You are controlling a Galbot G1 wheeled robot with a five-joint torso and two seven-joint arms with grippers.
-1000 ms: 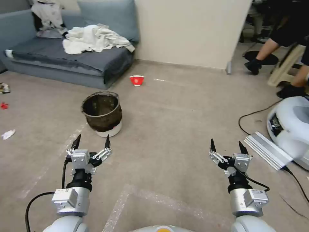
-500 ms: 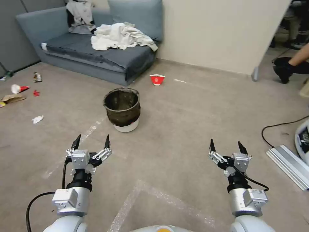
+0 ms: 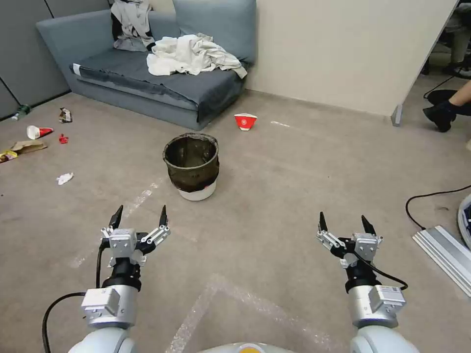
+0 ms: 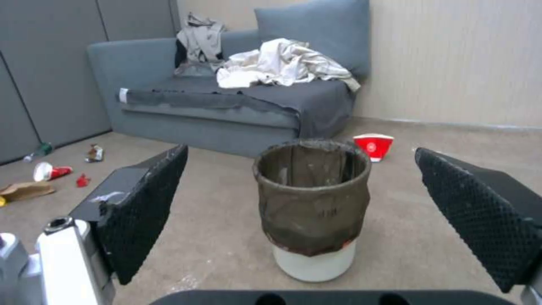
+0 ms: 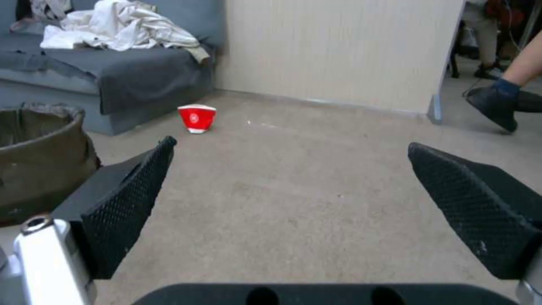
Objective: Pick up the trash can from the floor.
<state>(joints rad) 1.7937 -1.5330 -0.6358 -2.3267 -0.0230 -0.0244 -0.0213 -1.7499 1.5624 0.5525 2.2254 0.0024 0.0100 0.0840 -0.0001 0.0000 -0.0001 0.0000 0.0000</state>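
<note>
Whole head view has slid since a second ago: sofa, bin and litter all sit further right in frame. That is the camera turning with the robot, not the things moving. Both arms hold the same pose in frame throughout.

Trash can (image 3: 192, 166) now centre-left of the head view, upright on the floor (image 3: 274, 196), just ahead of the left gripper (image 3: 140, 216) but apart from it. In the left wrist view the trash can (image 4: 312, 209) sits square between the two spread fingers (image 4: 144, 209), so this arm looks lined up for the approach. No contact yet.

Right gripper (image 3: 343, 222) lower right of the head view, fingers also spread wide, nothing held. From the right wrist view the trash can (image 5: 40, 159) shows at the left edge, off that gripper's line. Both arms carried low and forward, likely a ready pose while the base positions itself.

Trash can: small, round, white body showing at the bottom; dark brownish bag folded over the rim and hanging most of the way down, slightly rumpled. Appears empty.

Red-and-white paper bowl (image 3: 245, 121) beyond it, near the sofa (image 3: 147, 93). Scattered litter (image 3: 39, 139) far left.
</note>
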